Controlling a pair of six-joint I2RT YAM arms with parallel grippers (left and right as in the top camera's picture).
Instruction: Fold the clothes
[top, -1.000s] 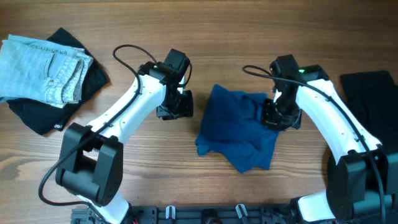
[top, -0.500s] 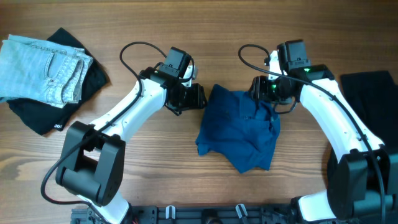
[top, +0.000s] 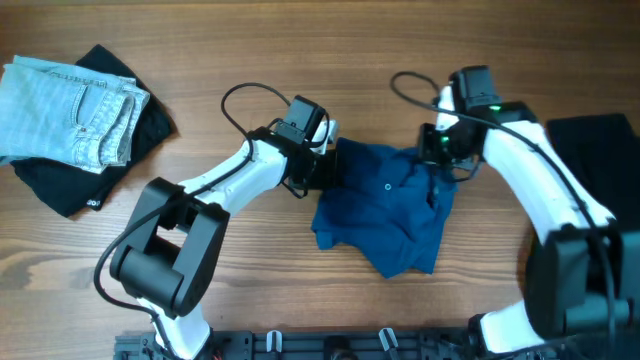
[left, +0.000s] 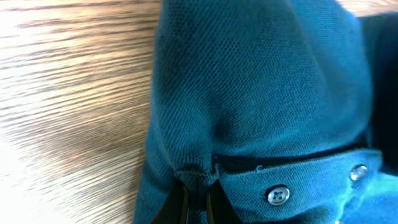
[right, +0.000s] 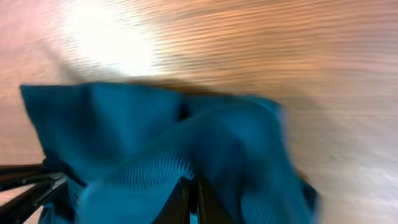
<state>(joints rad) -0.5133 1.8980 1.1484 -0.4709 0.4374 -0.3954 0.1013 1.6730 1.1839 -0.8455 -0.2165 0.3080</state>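
Observation:
A deep-blue short-sleeved shirt (top: 385, 210) lies crumpled on the wooden table, its buttoned collar up. My left gripper (top: 325, 167) is shut on the shirt's upper left edge; the left wrist view shows the fingers (left: 194, 198) pinching a fold next to the collar and a button (left: 278, 195). My right gripper (top: 437, 150) is shut on the shirt's upper right corner; the right wrist view shows the fingertips (right: 190, 194) closed on blue cloth (right: 161, 143). Pale-blue denim jeans (top: 70, 110) lie folded on a black garment (top: 95, 170) at the far left.
Another black garment (top: 598, 160) lies at the right edge of the table. Cables loop above both wrists. A rail runs along the table's front edge (top: 330, 345).
My left gripper moved right and closed on the shirt's left edge. My right gripper pulled the shirt's upper right corner toward the far side, spreading the cloth wider.

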